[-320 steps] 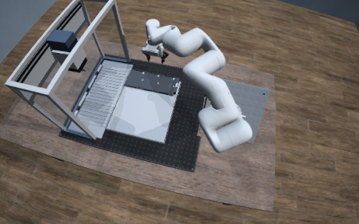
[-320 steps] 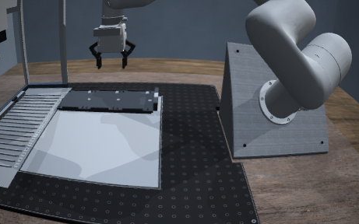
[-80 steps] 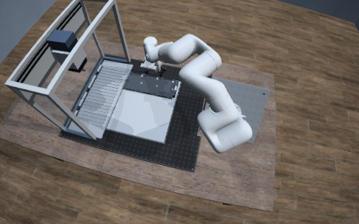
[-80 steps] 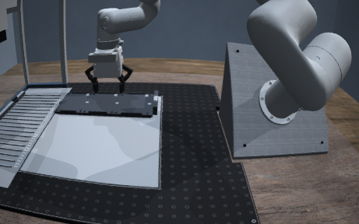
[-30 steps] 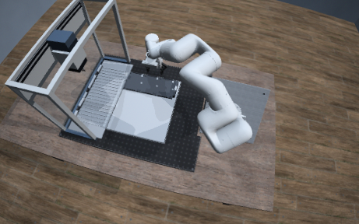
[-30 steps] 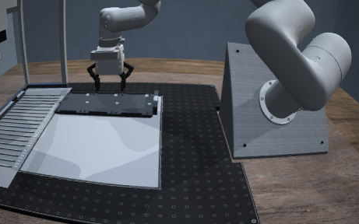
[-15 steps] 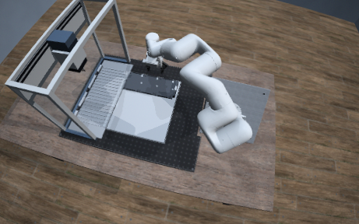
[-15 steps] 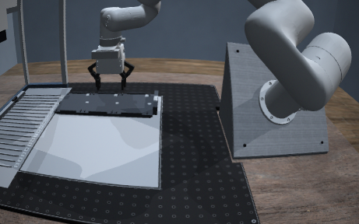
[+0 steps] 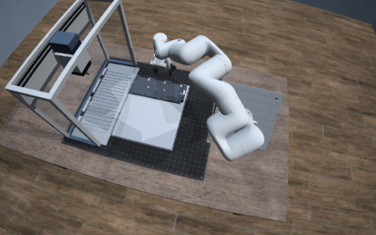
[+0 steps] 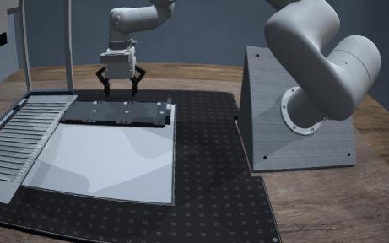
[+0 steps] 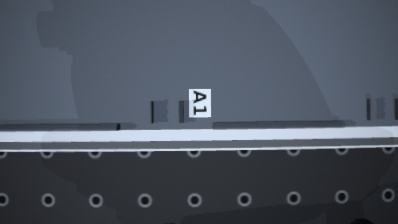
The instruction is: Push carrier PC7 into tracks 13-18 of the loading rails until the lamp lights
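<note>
Carrier PC7 [image 10: 115,113], a flat dark plate, lies on the pale tray [image 10: 105,164] at its far edge as seen from the exterior view, its left end just beside the loading rails [image 10: 18,131] and its raised handle [image 10: 169,110] at the end toward the grey wedge-shaped arm base [image 10: 299,126]. The carrier is not yet in the tracks. The xArm gripper [image 10: 120,89] hangs pointing downward beyond the carrier's far long edge, above the black perforated breadboard [image 10: 214,177]; its two dark fingers [image 10: 106,86] are spread fully apart and hold nothing, and no contact with the carrier is visible. In the top view the gripper [image 9: 163,69] sits just past the carrier [image 9: 159,90] on the side away from the tray's open area, with the white arm [image 9: 219,94] bent back toward its base, and the white frame [image 9: 60,65] standing over the rails [image 9: 107,98]. The wrist view shows the carrier's grey upper face [image 11: 200,50], a white label reading A1 [image 11: 200,103] near its edge, a pale strip below it, and the rows of ringed holes of the breadboard [image 11: 200,200].
</note>
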`<state>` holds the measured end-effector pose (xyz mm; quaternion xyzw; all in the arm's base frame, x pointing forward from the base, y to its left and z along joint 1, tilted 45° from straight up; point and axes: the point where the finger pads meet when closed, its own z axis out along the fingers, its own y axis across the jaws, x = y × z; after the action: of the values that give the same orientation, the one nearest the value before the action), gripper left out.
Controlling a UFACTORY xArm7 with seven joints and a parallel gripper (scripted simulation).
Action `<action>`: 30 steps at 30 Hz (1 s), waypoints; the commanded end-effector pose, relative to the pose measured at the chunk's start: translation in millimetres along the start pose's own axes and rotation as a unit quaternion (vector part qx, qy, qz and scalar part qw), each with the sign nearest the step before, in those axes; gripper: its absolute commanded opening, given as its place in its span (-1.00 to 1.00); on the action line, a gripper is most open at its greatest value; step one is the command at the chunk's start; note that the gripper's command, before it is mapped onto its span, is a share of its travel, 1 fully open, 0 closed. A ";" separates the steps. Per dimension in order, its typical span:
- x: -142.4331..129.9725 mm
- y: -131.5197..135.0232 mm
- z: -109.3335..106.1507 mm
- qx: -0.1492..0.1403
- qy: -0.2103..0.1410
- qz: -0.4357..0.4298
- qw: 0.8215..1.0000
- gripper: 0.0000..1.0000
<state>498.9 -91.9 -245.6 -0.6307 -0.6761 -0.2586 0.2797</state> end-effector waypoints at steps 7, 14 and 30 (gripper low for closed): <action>-7.4 1.6 -3.1 -0.002 -0.002 0.000 1.000 1.00; -12.0 1.5 -3.1 -0.002 -0.002 0.000 1.000 1.00; -15.9 1.6 -4.8 -0.002 -0.002 0.000 1.000 1.00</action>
<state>499.7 -102.1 -255.8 -0.6306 -0.6761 -0.2587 0.2798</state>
